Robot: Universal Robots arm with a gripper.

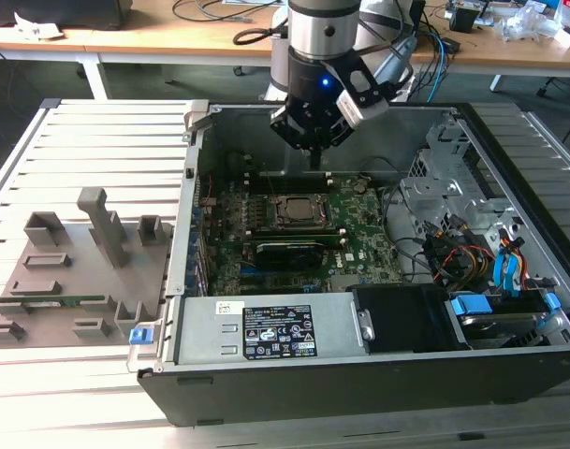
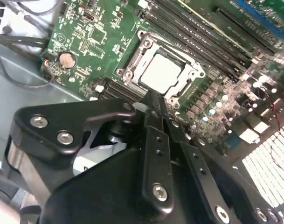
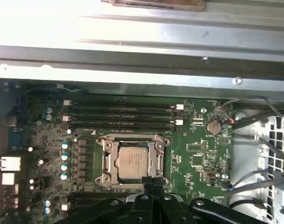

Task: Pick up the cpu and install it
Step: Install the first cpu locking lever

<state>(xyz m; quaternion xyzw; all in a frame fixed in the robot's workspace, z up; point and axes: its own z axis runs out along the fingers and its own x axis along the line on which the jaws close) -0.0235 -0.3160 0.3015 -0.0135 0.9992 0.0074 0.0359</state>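
Cpu (image 3: 131, 160), a small flat square with a silvery-grey top, lies flat inside the metal-framed socket (image 3: 103, 161) on the green motherboard (image 3: 197, 144). In the second wrist view the same chip (image 2: 161, 73) appears pale and tilted in its frame, with a round coin battery (image 2: 66, 59) on the board well apart from it. The first wrist view adds what that one lacks: about four long dark memory slots (image 3: 123, 116) running beside the socket, a column of small capacitors (image 3: 65, 161) near its frame, and the grey steel wall of the computer case (image 3: 142, 60) beyond the board.

The end effector (image 3: 153, 183) hangs just above the socket's edge, its two black fingers pressed together with no gap between them and nothing held. The second wrist view shows its fingers (image 2: 155, 112) meeting in a narrow point close to the chip.

The exterior view shows the wider scene: the arm's end effector (image 1: 314, 157) is lowered into the open case (image 1: 266, 327), above the board and the socket (image 1: 294, 211). Towards the exterior view's left, a grey parts tray (image 1: 79, 271) with upright holders rests on the slatted counter (image 1: 107, 140) beside the case.
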